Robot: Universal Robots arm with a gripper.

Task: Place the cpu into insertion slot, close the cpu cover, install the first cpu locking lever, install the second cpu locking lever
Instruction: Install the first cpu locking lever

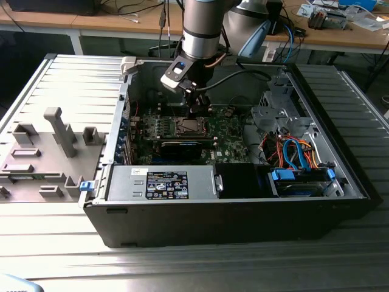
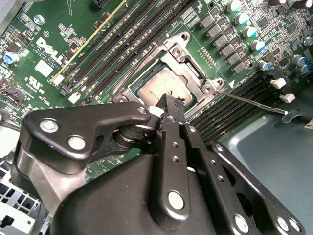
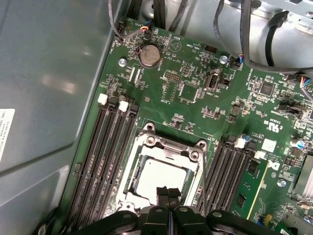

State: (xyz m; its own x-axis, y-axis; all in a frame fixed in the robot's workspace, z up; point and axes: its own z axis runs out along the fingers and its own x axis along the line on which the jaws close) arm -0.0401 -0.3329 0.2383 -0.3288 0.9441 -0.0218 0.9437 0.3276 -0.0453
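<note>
Lying flat, cpu (image 3: 159, 177) faces up within cpu cover (image 3: 169, 146).

Your exterior view looks down from a raised spot well back, taking in the whole open computer case (image 1: 231, 207) and the arm reaching into it. Both wrist views sit close above the green motherboard (image 3: 195, 88), looking past the hand (image 3: 167, 193) from differing angles. Both show the cpu (image 3: 159, 174).

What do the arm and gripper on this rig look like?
The arm is a silver-grey tube with a dark band and a blue cap at the wrist. A black cable loops off the wrist. The gripper is black linkage bars joined by silver pins and screws, tapering to narrow tips.
</note>
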